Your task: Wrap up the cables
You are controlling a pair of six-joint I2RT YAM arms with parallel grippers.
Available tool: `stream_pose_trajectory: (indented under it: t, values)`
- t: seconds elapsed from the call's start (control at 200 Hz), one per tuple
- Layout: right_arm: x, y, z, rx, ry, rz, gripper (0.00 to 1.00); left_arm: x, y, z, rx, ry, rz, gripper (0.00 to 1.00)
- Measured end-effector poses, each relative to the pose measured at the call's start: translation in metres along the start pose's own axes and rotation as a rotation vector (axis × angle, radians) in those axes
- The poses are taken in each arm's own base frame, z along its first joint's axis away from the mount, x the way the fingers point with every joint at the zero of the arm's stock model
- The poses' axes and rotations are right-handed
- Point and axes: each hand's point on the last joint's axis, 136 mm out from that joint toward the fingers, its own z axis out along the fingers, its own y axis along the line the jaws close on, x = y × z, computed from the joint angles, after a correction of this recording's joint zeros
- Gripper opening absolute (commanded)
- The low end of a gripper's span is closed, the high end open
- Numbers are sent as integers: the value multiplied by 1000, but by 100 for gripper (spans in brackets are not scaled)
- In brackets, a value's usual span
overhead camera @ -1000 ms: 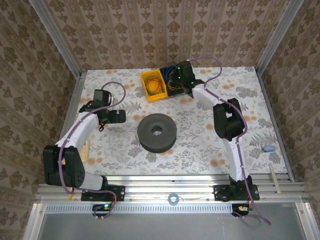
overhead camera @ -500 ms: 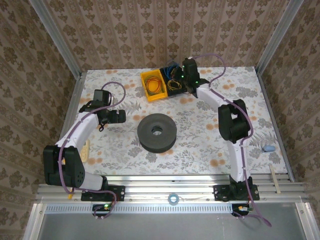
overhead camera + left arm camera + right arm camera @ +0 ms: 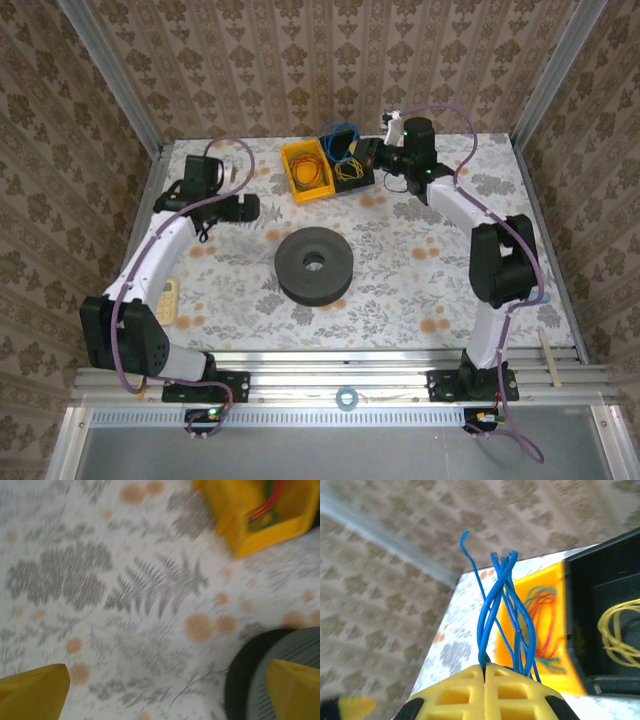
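Swinging out to the right, the right arm is lifting its gripper above the bins, while the left arm is reaching further up the table.

From above, the right gripper (image 3: 368, 155) is hanging over the black bin (image 3: 366, 178), with a blue cable (image 3: 343, 133) looping up over it. The left gripper (image 3: 244, 207) is hovering spread wide and empty, left of the dark foam ring (image 3: 314, 264).

On the left wrist, the yellow fingertips (image 3: 35, 692) are standing far apart over the fern-printed tablecloth (image 3: 150, 590). A yellow bin (image 3: 235, 510) ahead is holding red and green cords.

On the right wrist, the jaws are pinching fully shut on the bunched blue cable, and a yellow cable (image 3: 620, 630) is lying coiled in the black bin.

The step in hand looks like pulling the blue cable free. Next it is probably going to the left gripper, which calls for keeping the strands from snagging. Patterned wallpaper (image 3: 330, 60) is enclosing the table.
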Motion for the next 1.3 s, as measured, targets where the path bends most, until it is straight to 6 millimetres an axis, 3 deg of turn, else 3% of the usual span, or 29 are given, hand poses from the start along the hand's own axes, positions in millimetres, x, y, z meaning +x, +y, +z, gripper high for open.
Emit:
stream_pose_trajectory:
  t: [0.16,0.34,0.47,0.75,0.975,1.3]
  values:
    - [12,54,-27,-142,56,-84,0,-52,-40,-31,196,-148,54,98]
    - [26,91,-47,-236,100,-136,0,-78,-75,-56,389,-229,97,88]
    - [40,95,-46,-253,139,-134,0,-84,-95,-63,495,-246,118,78]
    - [56,105,-44,-292,190,-120,0,-71,-139,-55,634,-192,184,62]
    - [64,108,-41,-312,224,-104,0,-68,-144,-46,621,-187,232,44]
    - [68,107,-37,-315,244,-85,0,-72,-142,-48,604,-205,259,6]
